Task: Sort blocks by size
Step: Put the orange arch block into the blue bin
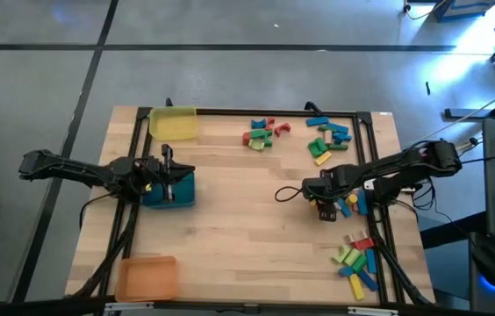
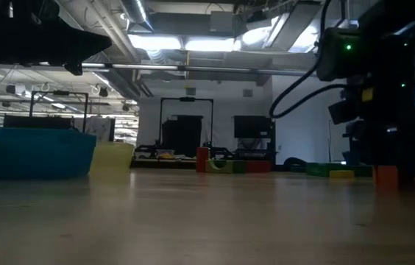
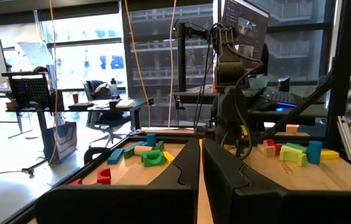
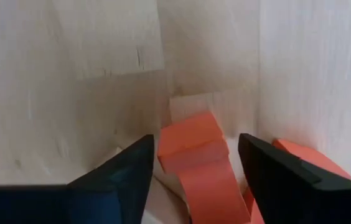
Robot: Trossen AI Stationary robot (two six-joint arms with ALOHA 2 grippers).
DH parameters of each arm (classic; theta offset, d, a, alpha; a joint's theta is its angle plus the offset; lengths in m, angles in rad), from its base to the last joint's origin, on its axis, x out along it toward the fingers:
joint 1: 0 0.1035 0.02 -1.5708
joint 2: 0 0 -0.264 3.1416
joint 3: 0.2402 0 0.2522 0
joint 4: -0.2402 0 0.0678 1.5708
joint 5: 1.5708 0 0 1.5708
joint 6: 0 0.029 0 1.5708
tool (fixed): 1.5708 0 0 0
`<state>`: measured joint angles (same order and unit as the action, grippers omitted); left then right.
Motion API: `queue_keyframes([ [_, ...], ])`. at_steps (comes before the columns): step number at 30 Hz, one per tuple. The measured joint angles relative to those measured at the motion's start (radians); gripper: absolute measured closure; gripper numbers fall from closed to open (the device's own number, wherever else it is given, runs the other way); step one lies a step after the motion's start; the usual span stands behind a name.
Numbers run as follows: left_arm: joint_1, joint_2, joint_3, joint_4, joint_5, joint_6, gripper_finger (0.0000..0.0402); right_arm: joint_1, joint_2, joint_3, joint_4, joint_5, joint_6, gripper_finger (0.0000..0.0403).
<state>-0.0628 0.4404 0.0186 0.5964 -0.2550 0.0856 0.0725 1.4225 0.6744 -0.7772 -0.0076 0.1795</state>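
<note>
1. The right end effector (image 1: pixel 326 211) points down at the counter (image 1: pixel 239 219), its fingers spread on either side of a red block (image 4: pixel 194 155) that lies flat on the wood between them. Nothing is pinched yet.
2. The left end effector (image 1: pixel 170 186) hovers over the blue tray (image 1: pixel 182 195), its fingers pressed together and empty.
3. Just beside the right end effector, on its outer side, sits a small cluster of blocks (image 1: pixel 351 204). Another heap (image 1: pixel 357 262) lies nearer the counter's front edge, and two more groups (image 1: pixel 296 136) lie toward the far edge.
4. The step in hand looks like picking up the red block. To do it well, lower until the fingertips reach the wood, keeping the block centred in the gap.
5. A second red piece (image 4: pixel 306 158) lies close outside one finger. Come down straight so that finger lands between the two pieces and does not clip the neighbour.
6. Close across the block's narrow faces, squarely, so it does not twist out.
7. Lift clear of the cluster before swinging toward a tray. Which tray suits this size I cannot tell from here; the yellow tray (image 1: pixel 174 123) and orange tray (image 1: pixel 147 277) are well apart from this end effector.
</note>
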Motion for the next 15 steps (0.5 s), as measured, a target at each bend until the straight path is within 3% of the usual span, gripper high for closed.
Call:
queue_keyframes([
  [8,0.0,0.0,0.0,0.0,0.0,0.0,0.0396,-0.001,0.021,0.001,0.004,-0.003,0.0,0.0267],
  [15,-0.002,0.0,0.0,-0.002,0.0,-0.021,0.0396,-0.001,0.02,0.005,0.003,-0.002,-0.002,0.0268],
])
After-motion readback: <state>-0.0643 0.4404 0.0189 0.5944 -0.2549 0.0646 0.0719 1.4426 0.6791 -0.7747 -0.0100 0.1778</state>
